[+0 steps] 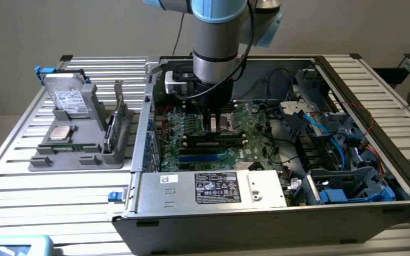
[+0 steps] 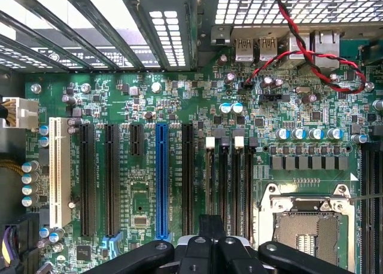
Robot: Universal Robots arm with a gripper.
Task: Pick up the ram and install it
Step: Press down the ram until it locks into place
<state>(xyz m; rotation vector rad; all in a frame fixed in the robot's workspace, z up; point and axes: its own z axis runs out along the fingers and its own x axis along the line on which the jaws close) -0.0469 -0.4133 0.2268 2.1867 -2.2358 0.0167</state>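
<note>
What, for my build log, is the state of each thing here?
computer case: open, side panel off
gripper: shut, above the memory slots
processor socket: empty
processor chip: lying flat in the grey tray
expansion card: upright in the tray

- The surface (image 1: 62, 210) is a platform of pale metal slats running across the exterior view, with ribbed grooves between them.
- An open computer case (image 1: 262, 218) sits directly on it, taking up the middle and the exterior view's right, its side panel off.
- A grey parts tray (image 1: 84, 154) rests on the slats to the exterior view's left of the case, just beside its wall.
- A blue clip (image 1: 42, 70) sits on the slats by the case's near left corner.
- A light blue object (image 1: 13, 246) lies at the near left corner, partly cut off.
</note>
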